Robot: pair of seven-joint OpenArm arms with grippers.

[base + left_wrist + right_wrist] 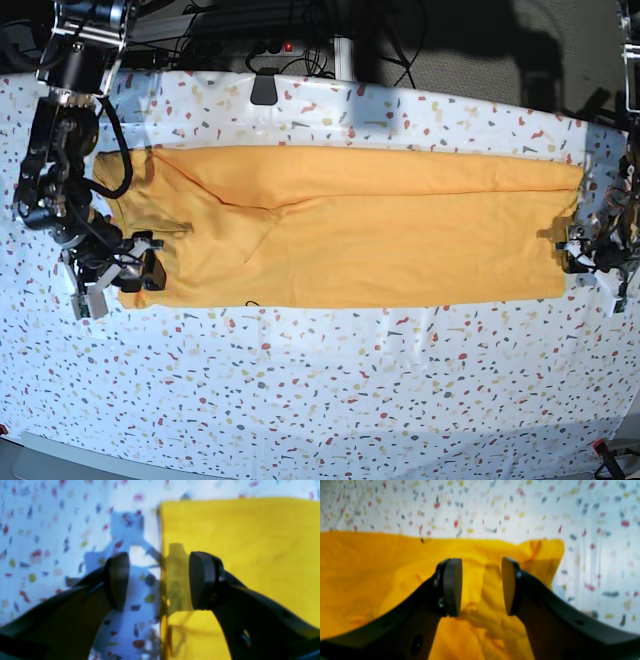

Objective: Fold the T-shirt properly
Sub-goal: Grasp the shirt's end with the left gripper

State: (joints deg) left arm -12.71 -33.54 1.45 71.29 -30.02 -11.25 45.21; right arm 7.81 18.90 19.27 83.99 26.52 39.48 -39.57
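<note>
Base view: T-shirt lies between open, empty left tool and right tool

T-shirt: matt soft cloth | tablecloth: smooth speckled fabric

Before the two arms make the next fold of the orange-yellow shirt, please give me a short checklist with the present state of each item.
1. Orange-yellow cotton T-shirt lies as a long folded band on the white speckled tablecloth: ok.
2. Left gripper open, straddling the shirt's end edge: ok.
3. Right gripper open above the shirt's other end: ok.
4. Either gripper holding cloth: not ok, nothing between the pads.
5. Cloth under the right gripper flat: not ok, wrinkled.
6. Black lettering position: cannot tell.
</note>
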